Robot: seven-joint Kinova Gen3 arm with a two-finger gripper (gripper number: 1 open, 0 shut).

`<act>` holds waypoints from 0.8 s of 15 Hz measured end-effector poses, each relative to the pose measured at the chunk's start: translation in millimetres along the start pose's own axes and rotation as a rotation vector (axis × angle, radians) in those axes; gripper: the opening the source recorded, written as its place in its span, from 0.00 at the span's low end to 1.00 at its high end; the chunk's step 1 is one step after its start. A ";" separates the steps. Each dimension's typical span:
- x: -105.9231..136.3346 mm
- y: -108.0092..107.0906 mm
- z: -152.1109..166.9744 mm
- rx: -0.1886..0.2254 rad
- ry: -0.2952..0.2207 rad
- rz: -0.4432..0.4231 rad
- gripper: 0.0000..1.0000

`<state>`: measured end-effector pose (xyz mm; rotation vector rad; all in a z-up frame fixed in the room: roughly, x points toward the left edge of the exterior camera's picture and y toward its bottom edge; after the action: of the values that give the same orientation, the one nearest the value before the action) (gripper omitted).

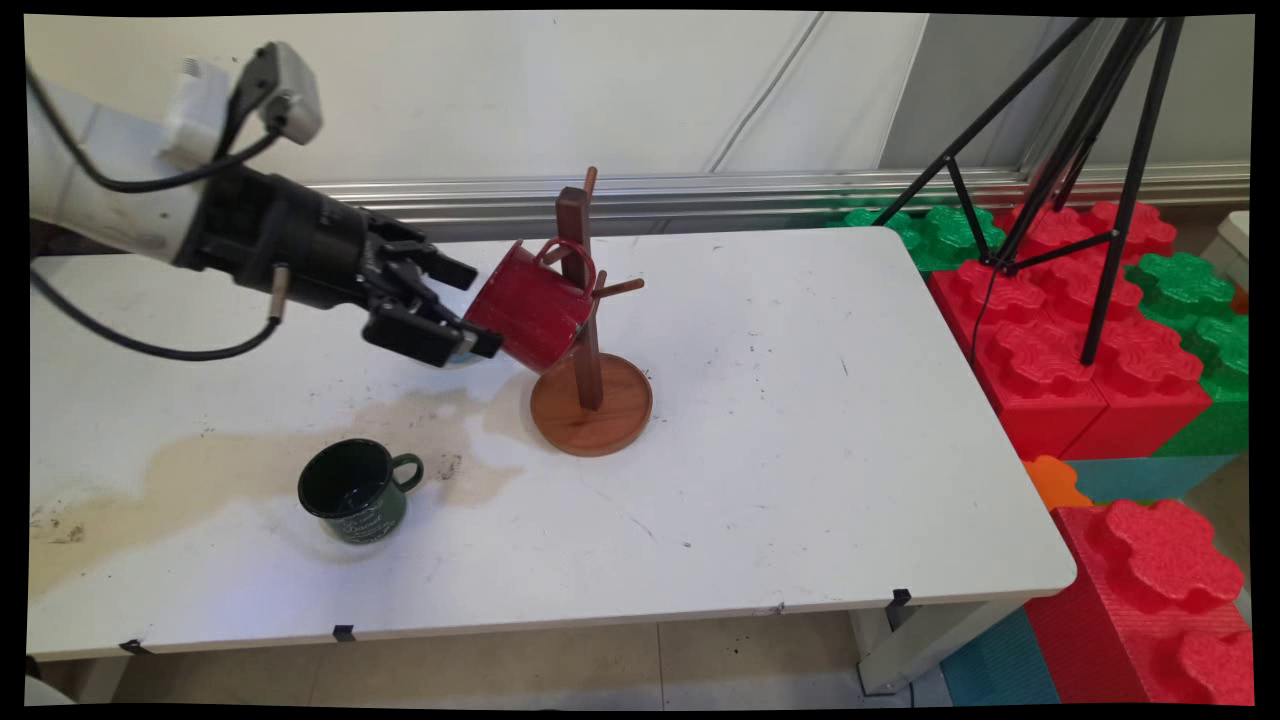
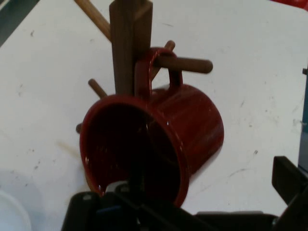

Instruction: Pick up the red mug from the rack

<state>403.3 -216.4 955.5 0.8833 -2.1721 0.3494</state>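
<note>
White table point(image 1: 800, 400), red mug point(image 1: 530, 315) hung on rack point(image 1: 590, 390)

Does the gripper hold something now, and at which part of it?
It cannot be told: the gripper is at the red mug's rim, whose handle hangs on a peg of the wooden stand.

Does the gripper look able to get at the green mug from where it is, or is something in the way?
Probably yes. The green mug stands alone and upright on the table, nothing above it. The gripper is at the red mug hanging on the wooden rack, so it would have to back off first.
</note>
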 end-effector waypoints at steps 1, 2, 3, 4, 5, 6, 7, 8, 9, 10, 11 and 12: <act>1.7 -1.7 5.1 -0.003 0.000 0.003 1.00; 2.7 -2.7 8.3 -0.004 -0.001 0.005 1.00; 4.0 -4.1 12.9 -0.006 -0.003 0.007 1.00; 5.3 -5.5 17.9 -0.010 -0.005 0.009 1.00; 6.0 -6.7 21.9 -0.013 -0.008 0.011 1.00; 6.5 -7.7 25.8 -0.017 -0.012 0.013 1.00; 6.7 -8.3 27.8 -0.019 -0.014 0.015 1.00; 7.2 -9.0 30.5 -0.022 -0.017 0.018 1.00; 7.5 -9.7 33.0 -0.027 -0.020 0.021 1.00; 7.8 -10.2 34.9 -0.031 -0.021 0.024 0.00; 8.2 -10.7 36.3 -0.035 -0.023 0.026 0.00; 8.5 -10.9 37.1 -0.037 -0.024 0.028 0.00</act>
<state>386.6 -246.7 936.2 0.8412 -2.2074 0.3125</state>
